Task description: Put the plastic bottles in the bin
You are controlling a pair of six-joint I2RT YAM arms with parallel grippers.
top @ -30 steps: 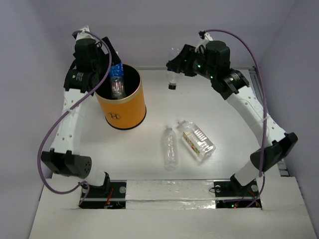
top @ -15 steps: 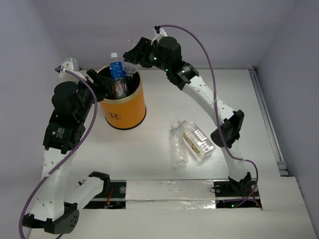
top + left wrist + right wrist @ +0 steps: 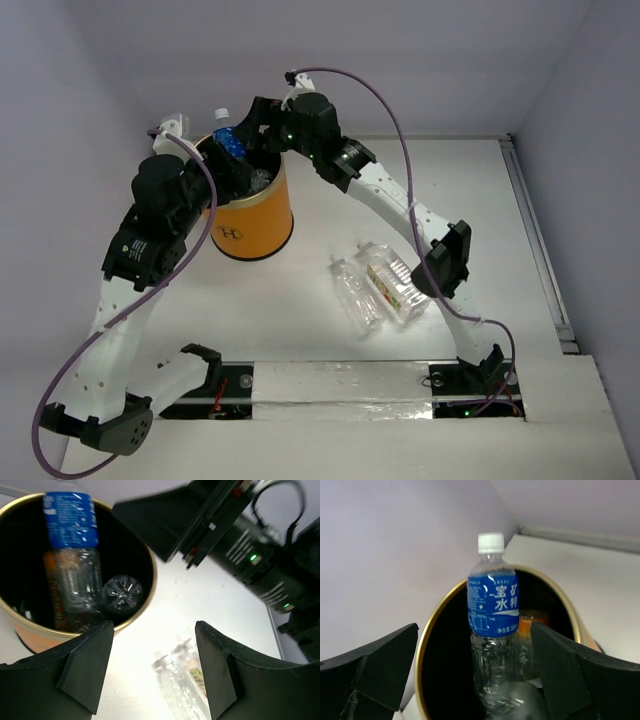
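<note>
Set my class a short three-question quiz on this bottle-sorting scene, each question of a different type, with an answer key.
1. True or false: a clear bottle and a labelled bottle lie on the table, outside the bin.
2. The white-capped bottle sticking out of the bin has a label that is: A blue, B red, C black.
3. Fill the gap: the left gripper and the right gripper are both ____ and hold nothing.
Key: 1 true; 2 A; 3 open.
</note>
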